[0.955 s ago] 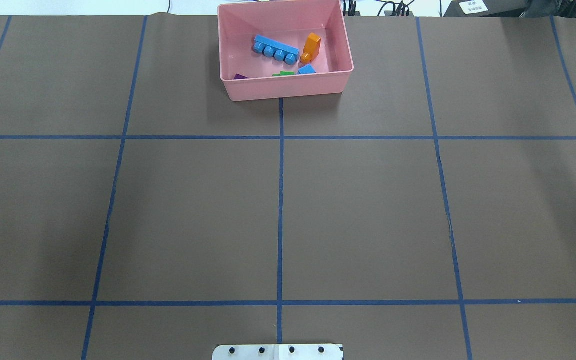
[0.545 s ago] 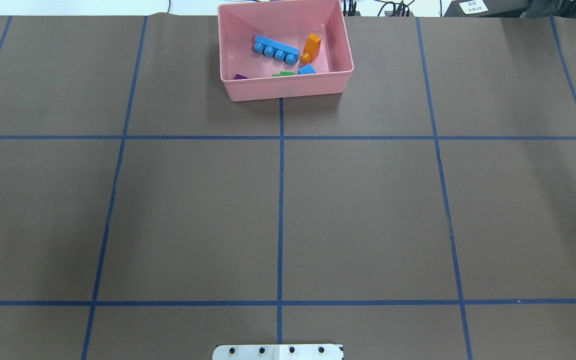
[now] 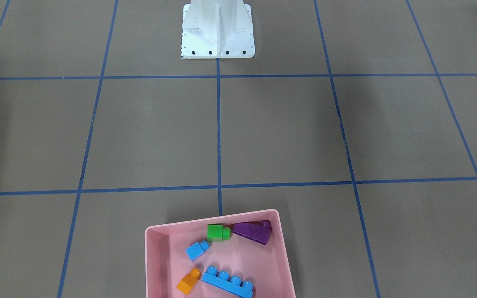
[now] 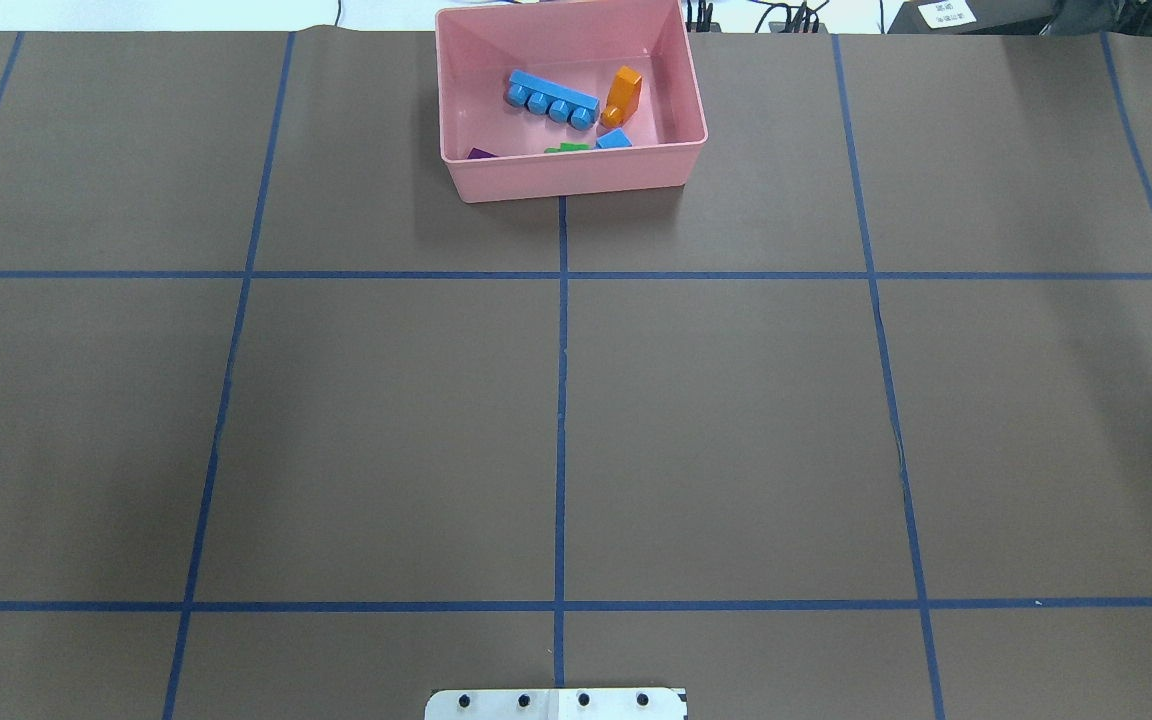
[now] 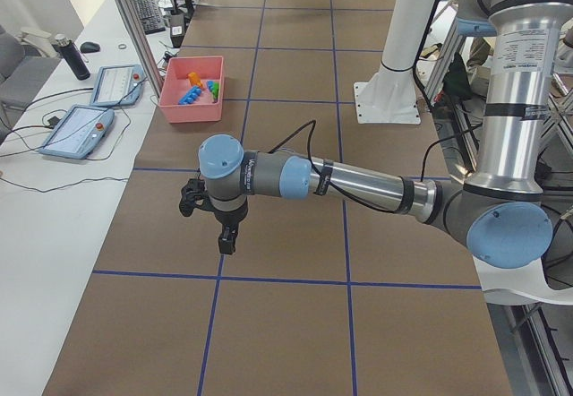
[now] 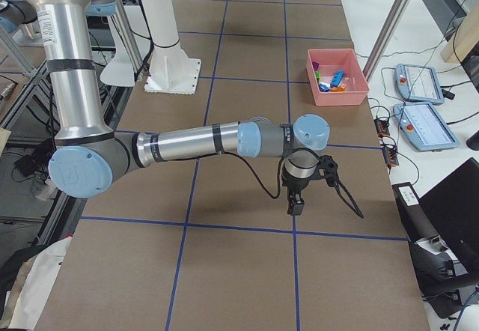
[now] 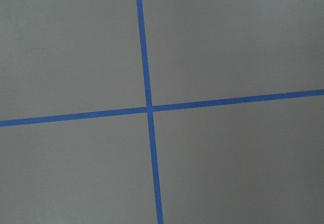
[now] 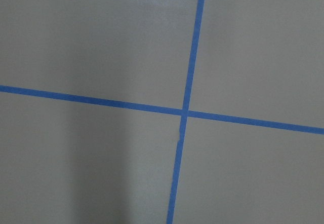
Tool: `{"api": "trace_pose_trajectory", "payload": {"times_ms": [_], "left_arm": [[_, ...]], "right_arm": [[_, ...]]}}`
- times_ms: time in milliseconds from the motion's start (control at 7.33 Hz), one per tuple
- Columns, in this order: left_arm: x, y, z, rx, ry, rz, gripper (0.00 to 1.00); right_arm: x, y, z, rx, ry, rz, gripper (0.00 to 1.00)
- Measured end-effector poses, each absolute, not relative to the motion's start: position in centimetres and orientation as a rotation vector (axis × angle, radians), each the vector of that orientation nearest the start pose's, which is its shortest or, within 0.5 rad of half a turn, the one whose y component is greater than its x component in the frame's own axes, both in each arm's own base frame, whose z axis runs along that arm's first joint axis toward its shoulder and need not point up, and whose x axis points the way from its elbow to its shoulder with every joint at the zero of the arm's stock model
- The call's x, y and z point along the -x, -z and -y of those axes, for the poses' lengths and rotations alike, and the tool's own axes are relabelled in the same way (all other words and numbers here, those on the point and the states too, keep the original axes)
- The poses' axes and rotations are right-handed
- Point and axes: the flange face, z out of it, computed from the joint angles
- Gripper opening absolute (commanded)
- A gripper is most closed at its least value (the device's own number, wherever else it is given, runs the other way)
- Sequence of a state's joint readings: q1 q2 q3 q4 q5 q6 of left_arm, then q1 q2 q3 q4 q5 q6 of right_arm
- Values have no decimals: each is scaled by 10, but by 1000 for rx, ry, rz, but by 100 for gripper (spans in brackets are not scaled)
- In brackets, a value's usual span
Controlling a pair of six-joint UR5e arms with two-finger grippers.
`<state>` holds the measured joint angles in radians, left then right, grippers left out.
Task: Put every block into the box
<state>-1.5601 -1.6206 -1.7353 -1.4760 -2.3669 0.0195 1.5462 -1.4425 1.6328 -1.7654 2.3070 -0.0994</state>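
All blocks (image 4: 553,100) in box (image 4: 576,180), unmoved

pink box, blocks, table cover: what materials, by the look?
Pink box: likely moulded plastic with a smooth, slightly glossy finish; rounded corners, soft highlights on the walls.
Long blue block and green block: hard glossy plastic with moulded studs.
Table cover: matte brown sheet, perhaps paper or thin vinyl; no glare. Blue tape lines run across it.

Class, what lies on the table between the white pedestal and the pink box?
Only bare brown table crossed by blue tape lines separates the white pedestal from the pink box, as the front-facing view shows.
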Motion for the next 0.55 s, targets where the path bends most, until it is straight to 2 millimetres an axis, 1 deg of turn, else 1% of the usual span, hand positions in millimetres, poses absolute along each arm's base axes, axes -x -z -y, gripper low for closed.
{"api": "trace_pose_trajectory", "payload": {"times_ms": [545], "left_arm": [[57, -557, 510, -125, -80, -794, 100]], "right_arm": [[-50, -588, 537, -8, 104, 782, 100]]}}
